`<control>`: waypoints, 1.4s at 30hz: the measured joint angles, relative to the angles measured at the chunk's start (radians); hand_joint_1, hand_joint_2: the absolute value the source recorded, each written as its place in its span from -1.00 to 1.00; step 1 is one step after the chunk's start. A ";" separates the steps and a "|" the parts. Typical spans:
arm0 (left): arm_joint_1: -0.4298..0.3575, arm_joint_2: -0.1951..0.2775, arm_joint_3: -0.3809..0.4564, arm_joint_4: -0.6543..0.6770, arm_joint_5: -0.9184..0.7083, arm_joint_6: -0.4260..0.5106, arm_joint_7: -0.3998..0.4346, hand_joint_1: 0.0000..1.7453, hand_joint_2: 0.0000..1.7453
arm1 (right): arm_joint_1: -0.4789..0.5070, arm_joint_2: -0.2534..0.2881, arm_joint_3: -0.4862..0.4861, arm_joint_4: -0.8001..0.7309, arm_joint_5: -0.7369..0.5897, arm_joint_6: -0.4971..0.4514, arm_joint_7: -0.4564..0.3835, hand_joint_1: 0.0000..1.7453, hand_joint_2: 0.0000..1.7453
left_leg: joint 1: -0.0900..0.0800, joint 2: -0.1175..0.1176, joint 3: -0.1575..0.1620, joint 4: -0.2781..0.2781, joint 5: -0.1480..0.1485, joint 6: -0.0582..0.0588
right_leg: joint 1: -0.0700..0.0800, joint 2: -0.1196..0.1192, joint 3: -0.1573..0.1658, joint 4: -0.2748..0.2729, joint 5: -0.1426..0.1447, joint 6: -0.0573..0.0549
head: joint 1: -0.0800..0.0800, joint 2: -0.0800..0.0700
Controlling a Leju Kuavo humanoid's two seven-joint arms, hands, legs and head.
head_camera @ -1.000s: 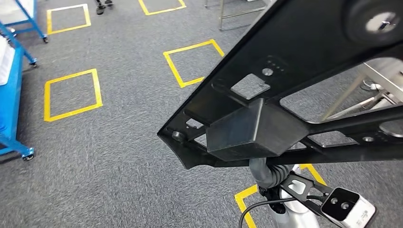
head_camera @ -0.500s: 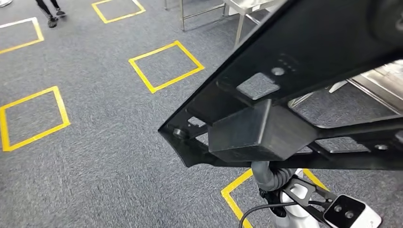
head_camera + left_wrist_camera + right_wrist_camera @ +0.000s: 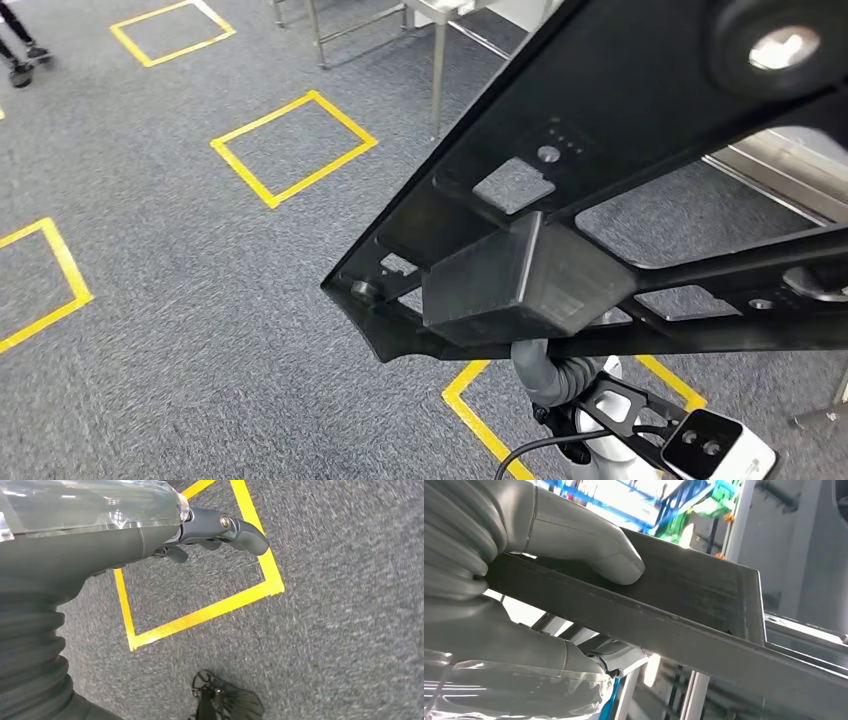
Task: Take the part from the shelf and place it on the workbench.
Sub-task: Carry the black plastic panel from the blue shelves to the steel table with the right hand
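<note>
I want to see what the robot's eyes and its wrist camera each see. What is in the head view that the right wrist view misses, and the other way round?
Head view alone: the grey carpet with yellow taped squares, metal table legs, and a large section of the black part with its cut-out holes and block.

Right wrist view alone: the right robot hand gripping the part's flat edge, its thumb pressed on top, with blue racking blurred behind.

Both: the same black part, carried off the floor.

Black perforated metal part (image 3: 620,170), tilted, held above carpet.
</note>
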 joint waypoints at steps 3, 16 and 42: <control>-0.003 0.001 0.000 0.000 -0.010 0.000 0.003 -1.00 1.00 | 0.014 -0.001 0.000 0.000 0.007 -0.002 0.000 1.00 1.00 | 0.005 -0.029 -0.011 0.042 -0.035 -0.015 | -0.009 0.032 0.007 -0.012 0.007 -0.016 | 0.000 0.000; -0.002 -0.003 -0.005 0.000 -0.024 0.014 0.005 -1.00 1.00 | 0.105 0.018 0.007 -0.006 0.072 0.031 0.000 1.00 1.00 | 0.013 -0.158 -0.017 0.007 0.010 0.005 | -0.016 0.179 0.001 -0.002 0.007 0.012 | 0.000 0.000; -0.004 -0.010 -0.005 0.000 -0.013 -0.024 -0.025 -1.00 1.00 | 0.065 0.027 0.005 0.017 0.015 0.060 0.006 1.00 1.00 | 0.017 -0.134 -0.054 0.092 -0.010 -0.020 | -0.016 0.140 0.017 -0.007 0.005 -0.007 | 0.000 0.000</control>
